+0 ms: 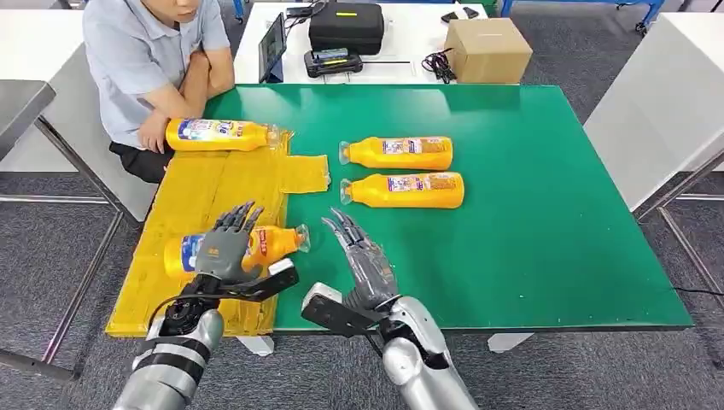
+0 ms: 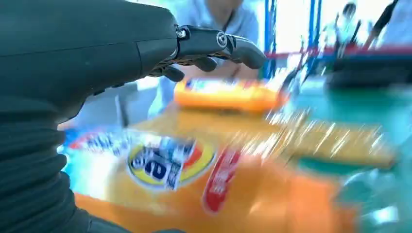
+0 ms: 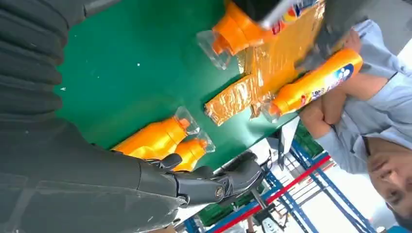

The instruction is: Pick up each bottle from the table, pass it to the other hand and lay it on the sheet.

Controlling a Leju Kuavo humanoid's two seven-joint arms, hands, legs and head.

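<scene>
An orange bottle (image 1: 269, 245) (image 2: 204, 189) lies on the yellow sheet (image 1: 201, 192), cap pointing toward the green table. My left hand (image 1: 226, 248) (image 2: 214, 46) hovers just over its label end with fingers stretched out, not gripping it. My right hand (image 1: 363, 256) (image 3: 214, 184) is open above the green table (image 1: 546, 222), just right of the bottle's cap. Two more orange bottles (image 1: 397, 152) (image 1: 405, 190) lie side by side mid-table, seen as bottles (image 3: 155, 138) (image 3: 192, 150) in the right wrist view. Another bottle (image 1: 218, 134) (image 3: 316, 80) lies at the sheet's far end.
A person (image 1: 149, 60) sits at the table's far left corner, arms folded, one hand touching the far bottle. Behind the table stand a white table with a black case (image 1: 346, 26) and a cardboard box (image 1: 488, 49). The right half of the green table is bare.
</scene>
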